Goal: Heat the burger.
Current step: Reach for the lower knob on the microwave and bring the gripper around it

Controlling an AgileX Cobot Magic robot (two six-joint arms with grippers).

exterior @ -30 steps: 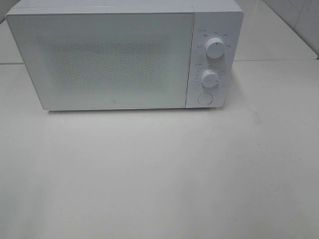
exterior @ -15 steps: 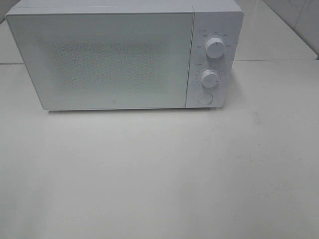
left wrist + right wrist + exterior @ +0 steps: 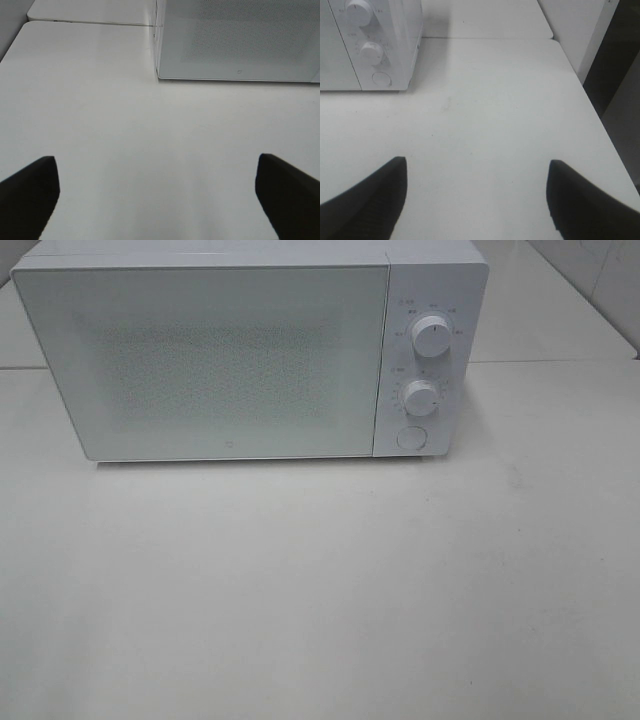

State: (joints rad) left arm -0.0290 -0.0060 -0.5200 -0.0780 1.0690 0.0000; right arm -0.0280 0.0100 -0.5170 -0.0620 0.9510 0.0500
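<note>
1. A white microwave (image 3: 230, 360) stands at the far side of a pale table (image 3: 320, 590); its door (image 3: 200, 355) is shut and fills most of the front; the dotted window in the door is milky, so the inside cannot be made out.
2. The control panel sits on the right of the door; on it an upper knob (image 3: 431, 336) stands above a lower knob (image 3: 420, 397), with a round button (image 3: 411, 437) below both, near the bottom edge.
3. Where the burger is cannot be told from these views; it shows on no part of the table seen here, and the window gives no look into the oven.
4. The left gripper (image 3: 156, 172) hangs over the table in front of the door's left corner; its dark fingers (image 3: 30, 195) stand wide apart and grip nothing; only white table top shows between them.
5. The right gripper (image 3: 476, 172) hangs over the table in front of and to the right of the control panel, well apart from it; its ribbed fingers (image 3: 365, 200) are also spread wide, gripping nothing.
6. Neither gripper shows in the high view; a seam in the table top runs behind the microwave.
</note>
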